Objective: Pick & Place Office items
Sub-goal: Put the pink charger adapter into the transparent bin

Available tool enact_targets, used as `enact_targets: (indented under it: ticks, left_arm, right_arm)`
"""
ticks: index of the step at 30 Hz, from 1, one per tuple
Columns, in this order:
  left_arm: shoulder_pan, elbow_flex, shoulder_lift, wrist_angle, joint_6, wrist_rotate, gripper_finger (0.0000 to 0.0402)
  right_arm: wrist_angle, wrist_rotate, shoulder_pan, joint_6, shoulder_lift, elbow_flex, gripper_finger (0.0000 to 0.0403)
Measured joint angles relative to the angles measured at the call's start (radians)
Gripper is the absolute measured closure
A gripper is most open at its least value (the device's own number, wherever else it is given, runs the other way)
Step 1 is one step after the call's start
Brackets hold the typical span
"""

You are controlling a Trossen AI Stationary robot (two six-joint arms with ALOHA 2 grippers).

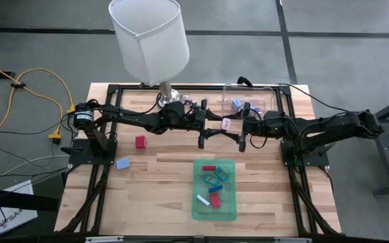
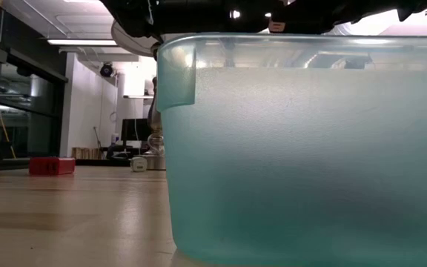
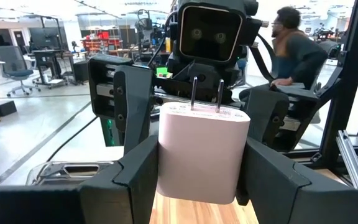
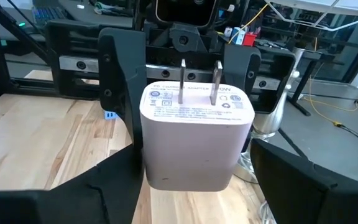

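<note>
Gripping a white plug adapter (image 4: 194,140), prongs up, the left gripper (image 3: 201,158) is clenched on its sides above mid-table, far of the green tray (image 1: 196,202). Right gripper (image 4: 194,163) faces it, fingers released, flanking the adapter without pressing. Several office items (image 1: 213,179) lie in the tray. Red block (image 1: 140,142) and blue block (image 1: 123,163) sit left on the table (image 1: 161,196).
</note>
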Motion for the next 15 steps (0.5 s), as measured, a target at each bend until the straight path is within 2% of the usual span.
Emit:
enact_targets:
  ticks: [5, 15]
  left_arm:
    - [0.000, 0.000, 0.000, 0.002, 0.000, 0.000, 0.0212]
    - [0.000, 0.000, -0.001, 0.003, 0.000, -0.002, 0.0212]
  right_arm:
    - [0.000, -0.039, 0.000, -0.001, 0.000, -0.001, 0.0132]
    - [0.011, -0.043, 0.000, 0.002, 0.000, -0.002, 0.0185]
